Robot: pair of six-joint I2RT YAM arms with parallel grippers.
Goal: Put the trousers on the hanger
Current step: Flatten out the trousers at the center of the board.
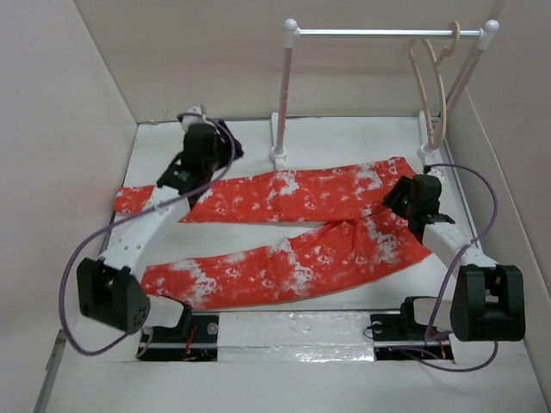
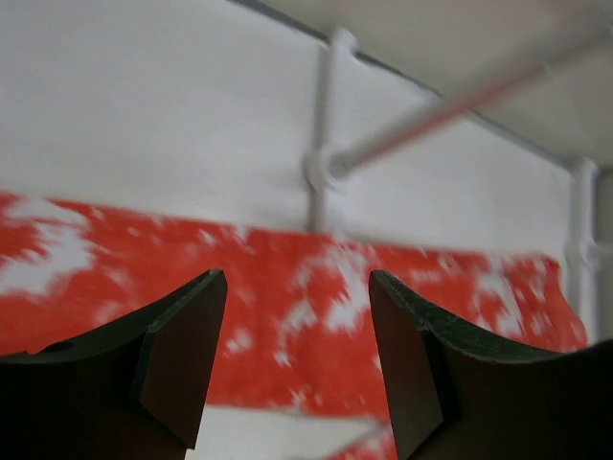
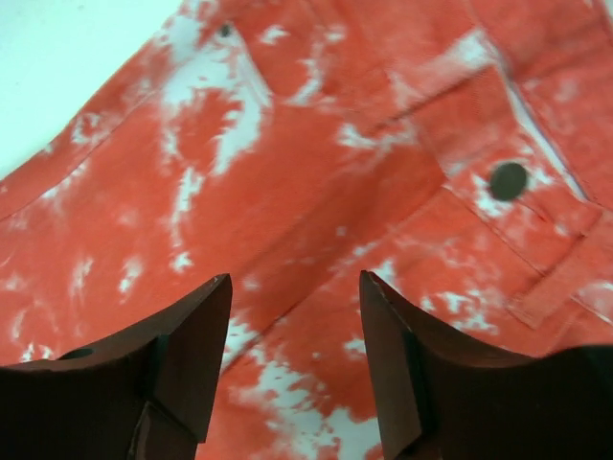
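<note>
The red-orange trousers (image 1: 293, 228) with white blotches lie flat on the table, legs spread in a V toward the left, waist at the right. The pale wooden hanger (image 1: 433, 82) hangs on the rack's bar at the back right. My left gripper (image 1: 191, 176) is open and empty above the upper leg's left part; its view shows the cloth (image 2: 297, 326) below the open fingers. My right gripper (image 1: 406, 200) is open and empty above the waist end; its view shows the waistband with a dark button (image 3: 508, 179) just beyond the fingers.
A white-posted rack (image 1: 285, 86) with a metal bar (image 1: 379, 33) stands at the back of the table. Beige walls close in the left, back and right. The arm bases (image 1: 293, 331) sit at the near edge.
</note>
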